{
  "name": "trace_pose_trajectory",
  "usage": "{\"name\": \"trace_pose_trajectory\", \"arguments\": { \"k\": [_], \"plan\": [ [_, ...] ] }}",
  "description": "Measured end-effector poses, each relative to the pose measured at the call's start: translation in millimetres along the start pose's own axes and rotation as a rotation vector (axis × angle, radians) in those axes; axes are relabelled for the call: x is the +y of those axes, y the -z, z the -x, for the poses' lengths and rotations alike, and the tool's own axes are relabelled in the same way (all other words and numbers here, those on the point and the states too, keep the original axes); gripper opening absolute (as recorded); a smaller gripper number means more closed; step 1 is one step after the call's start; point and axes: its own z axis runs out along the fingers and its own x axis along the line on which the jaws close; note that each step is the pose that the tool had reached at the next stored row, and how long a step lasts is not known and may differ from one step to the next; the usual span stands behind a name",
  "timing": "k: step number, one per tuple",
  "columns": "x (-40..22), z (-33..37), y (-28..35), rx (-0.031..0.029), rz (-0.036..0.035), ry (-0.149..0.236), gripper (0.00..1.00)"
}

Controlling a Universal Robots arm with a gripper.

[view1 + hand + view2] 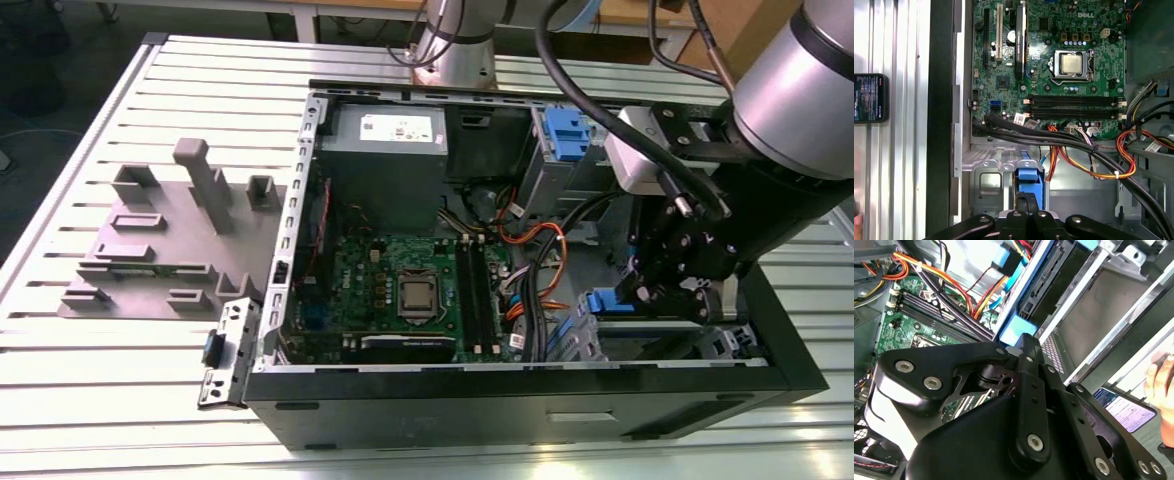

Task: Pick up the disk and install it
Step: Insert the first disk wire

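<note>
An open black computer case (pixel 534 385) lies on its side on a ribbed aluminium bench (pixel 80 400), filling the half toward the exterior view's right. Inside it sit a green motherboard (pixel 387 270) with a square metal processor socket (pixel 1072 64), a grey sheet-metal power supply (pixel 387 135) with a white sticker against the far wall, and a blue plastic clip (pixel 566 135) beside that. Thick black cables (pixel 1054 140) and a bundle of orange, yellow and red wires (pixel 1089 167) run across the board's edge.

In the case's near corner at the exterior view's right is a drive bay (pixel 986 185) of bare stamped metal. The disk (pixel 1030 175) sits in this bay, its blue plastic carrier frame facing up (the silver body cannot be made out). The tool (pixel 1027 199), matt black with round bolt heads, is down inside the case, its tip at the end of the blue frame; whether it is clamped on the frame cannot be told.

Toward the bench's edge at the exterior view's left lies a flat grey fixture plate (pixel 160 250) with several upright blocks. Just outside the case wall 1 dark phone (pixel 870 97) lies flat on the bench, with a hand (pixel 1160 385) beside it.
</note>
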Motion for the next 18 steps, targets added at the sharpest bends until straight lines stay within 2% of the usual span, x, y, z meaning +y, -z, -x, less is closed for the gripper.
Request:
{"name": "trace_pose_trajectory", "arguments": {
  "k": [4,9,11,13,18],
  "plan": [
    [-0.3,0.1,0.7,0.0001,0.0,0.0,0.11],
    [0.1,1.4,14.8,0.0,-0.0001,0.0,0.11],
    [0.1,1.8,18.3,-0.0001,0.0,0.0,0.11],
    [-3.7,2.5,18.3,-0.0002,0.0001,0.0,0.11],
    [-19.8,5.0,18.8,0.0001,0.0017,-0.001,0.11]
  ]
}}
